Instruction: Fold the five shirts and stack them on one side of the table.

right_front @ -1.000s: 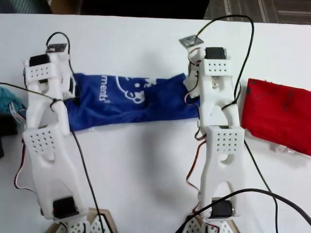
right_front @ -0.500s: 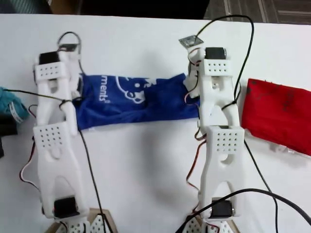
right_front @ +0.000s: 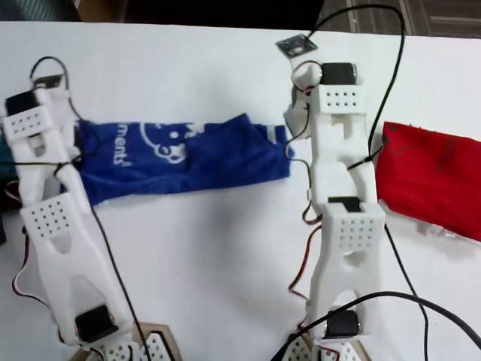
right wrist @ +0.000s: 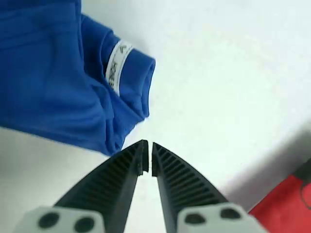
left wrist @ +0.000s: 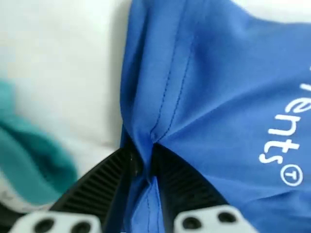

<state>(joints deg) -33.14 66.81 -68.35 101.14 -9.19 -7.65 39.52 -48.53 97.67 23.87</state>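
Blue shirt (right_front: 184,154) lies as a long folded band on the table (right_front: 225,263) between the arms. Soft, light, limp: likely to sag; pinch at seamed edges. Left gripper (left wrist: 141,162) clenched on its stitched hem; right gripper (right wrist: 146,158) closed, empty, just beside the collar end. Red shirt (right_front: 432,177) lies farther right.

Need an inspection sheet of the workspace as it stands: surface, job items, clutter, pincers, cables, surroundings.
Surface: white table, no spills seen.
Job's things: blue shirt folded into a long strip between the arms; red shirt folded flat on the right side; teal cloth near the left pincer.
Clutter: nothing seen.
Pincers: left pincer shut on the blue shirt's edge; right pincer shut, empty, above table beside the shirt's labelled end.
Cables: black cable crosses the table's near right; red and black wires run along both arms.
Surroundings: dark floor beyond the table's far edge.
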